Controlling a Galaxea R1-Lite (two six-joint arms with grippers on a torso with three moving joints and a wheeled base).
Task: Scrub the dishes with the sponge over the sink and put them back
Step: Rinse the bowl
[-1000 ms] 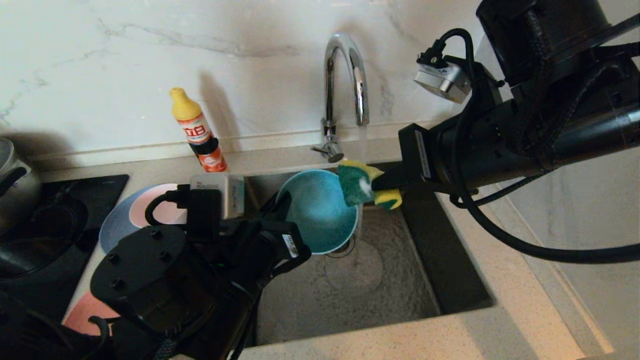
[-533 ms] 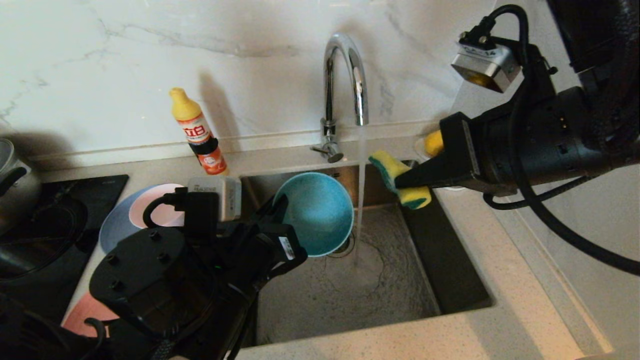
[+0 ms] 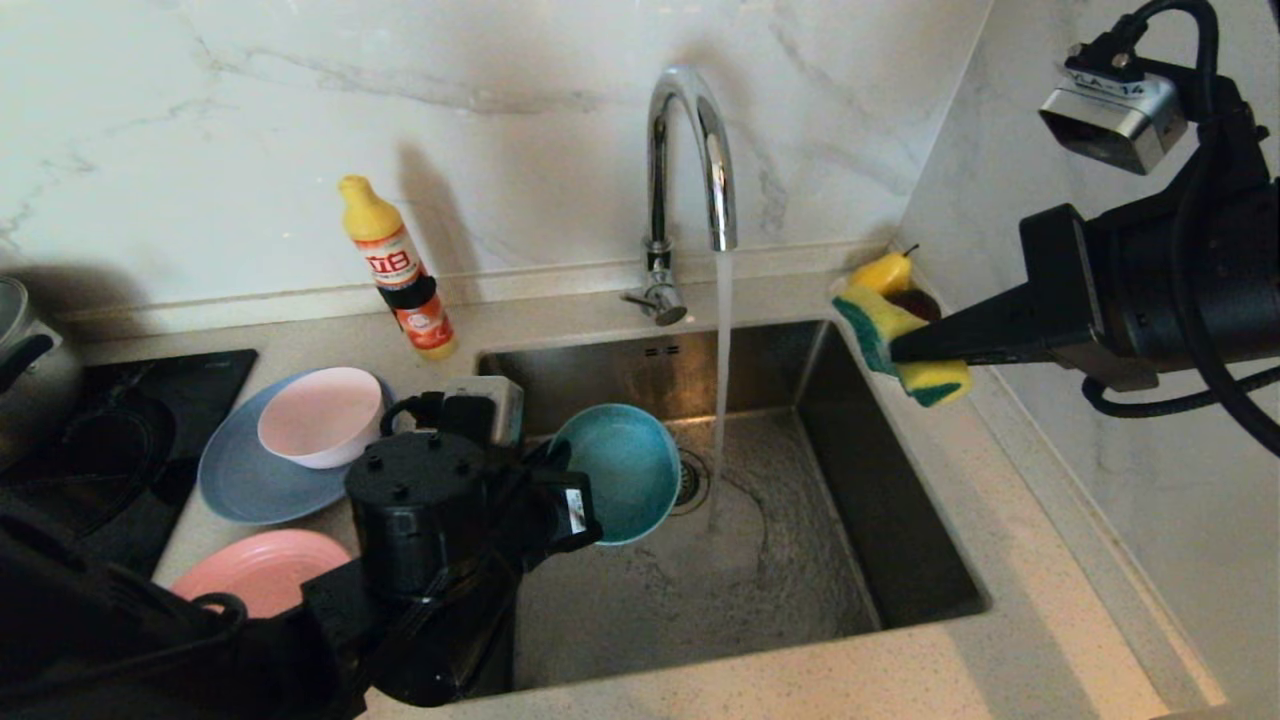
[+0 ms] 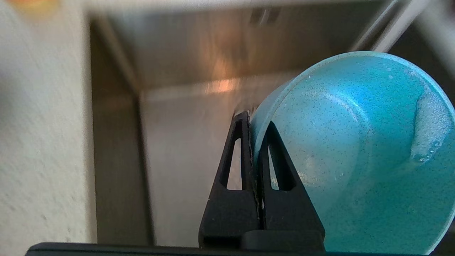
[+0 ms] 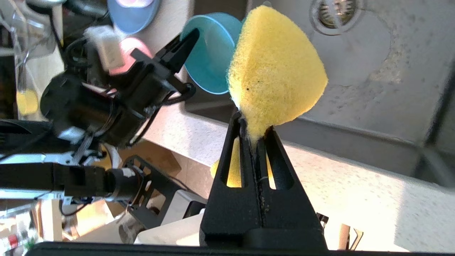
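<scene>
My left gripper [image 3: 556,462] [image 4: 256,119] is shut on the rim of the teal bowl [image 3: 620,470] [image 4: 355,149], holding it tilted over the left part of the sink [image 3: 800,590], beside the running water. To the right, my right gripper [image 3: 893,350] [image 5: 256,124] is shut on the yellow and green sponge [image 3: 900,345] [image 5: 273,74], above the sink's right rim and apart from the bowl. On the counter left of the sink, a pale pink bowl [image 3: 320,415] sits on a grey-blue plate [image 3: 235,485]. A pink plate [image 3: 260,570] lies nearer me.
Water streams from the chrome faucet [image 3: 690,150] onto the basin floor near the drain [image 3: 690,480]. A yellow-capped detergent bottle [image 3: 400,270] stands at the wall. A yellow pear [image 3: 880,272] sits in the back right corner. A pot [image 3: 20,360] and black cooktop [image 3: 120,440] lie far left.
My right gripper has drawn the sponge off the teal bowl and away to the right, past the water stream. My left arm has lowered and turned the bowl, uncovering the pale pink bowl.
</scene>
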